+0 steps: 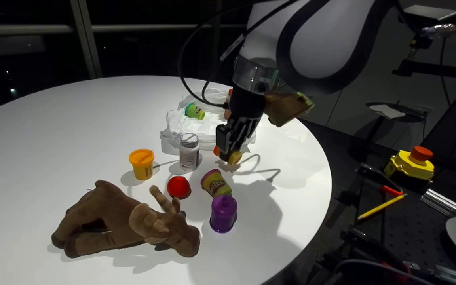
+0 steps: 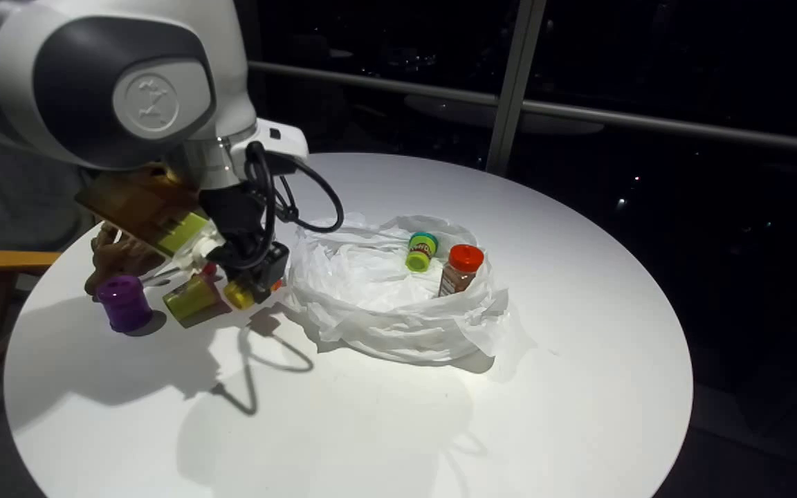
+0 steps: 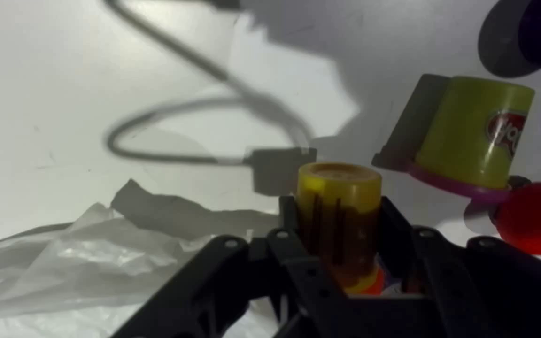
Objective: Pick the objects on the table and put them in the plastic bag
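My gripper [image 3: 337,213] is shut on a small yellow jar [image 3: 338,202] with an orange-red lid, its fingers against both sides. The jar lies sideways, lid towards the plastic bag [image 2: 385,332]; whether it touches the table [image 1: 54,130] I cannot tell. The bag spreads open beside the gripper, with a green tub [image 2: 421,251] and a red-lidded jar [image 2: 459,270] inside. Loose on the table are an orange tub [image 1: 141,164], a white bottle [image 1: 189,154], a red ball [image 1: 178,187], a pink-lidded Play-Doh tub [image 1: 216,184], a purple jar [image 1: 223,213] and a brown plush animal [image 1: 109,209].
The Play-Doh tub lies tipped close to the gripper, with the red ball by its lid. Crumpled bag film rises around the bag's opening. Off the table stand a yellow box with a red button [image 1: 412,164] and a wooden chair [image 2: 4,259].
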### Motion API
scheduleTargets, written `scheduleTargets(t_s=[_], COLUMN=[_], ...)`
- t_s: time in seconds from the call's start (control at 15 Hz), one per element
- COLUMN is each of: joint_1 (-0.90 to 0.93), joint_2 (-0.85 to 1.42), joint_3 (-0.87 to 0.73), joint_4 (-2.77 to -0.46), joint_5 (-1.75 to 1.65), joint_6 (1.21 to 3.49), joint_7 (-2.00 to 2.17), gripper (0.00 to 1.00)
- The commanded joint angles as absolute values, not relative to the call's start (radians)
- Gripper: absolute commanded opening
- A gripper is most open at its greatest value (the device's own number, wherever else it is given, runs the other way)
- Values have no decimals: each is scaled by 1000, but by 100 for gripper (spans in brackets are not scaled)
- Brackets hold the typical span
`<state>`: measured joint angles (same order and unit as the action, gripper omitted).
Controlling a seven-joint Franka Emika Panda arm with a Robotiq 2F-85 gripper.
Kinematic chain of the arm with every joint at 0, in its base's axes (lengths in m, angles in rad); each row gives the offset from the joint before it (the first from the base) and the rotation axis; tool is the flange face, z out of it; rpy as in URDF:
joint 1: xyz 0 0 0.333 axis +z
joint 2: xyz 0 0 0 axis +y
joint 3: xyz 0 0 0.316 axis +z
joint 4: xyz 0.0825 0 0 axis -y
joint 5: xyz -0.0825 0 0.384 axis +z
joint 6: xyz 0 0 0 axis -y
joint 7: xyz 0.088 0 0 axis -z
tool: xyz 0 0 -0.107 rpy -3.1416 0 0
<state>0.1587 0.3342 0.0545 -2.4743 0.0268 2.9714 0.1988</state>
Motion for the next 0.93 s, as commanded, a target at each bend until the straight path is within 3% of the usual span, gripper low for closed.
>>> scheduleTargets(t_s=[0.0, 0.87], joint_1=[145, 119], joint_2=[162, 421], joint_3=[18, -143], joint_4=[-2517, -2164], joint_5=[35, -1], joint_6=[2936, 2942], joint_7=[213, 326], gripper=[18, 18])
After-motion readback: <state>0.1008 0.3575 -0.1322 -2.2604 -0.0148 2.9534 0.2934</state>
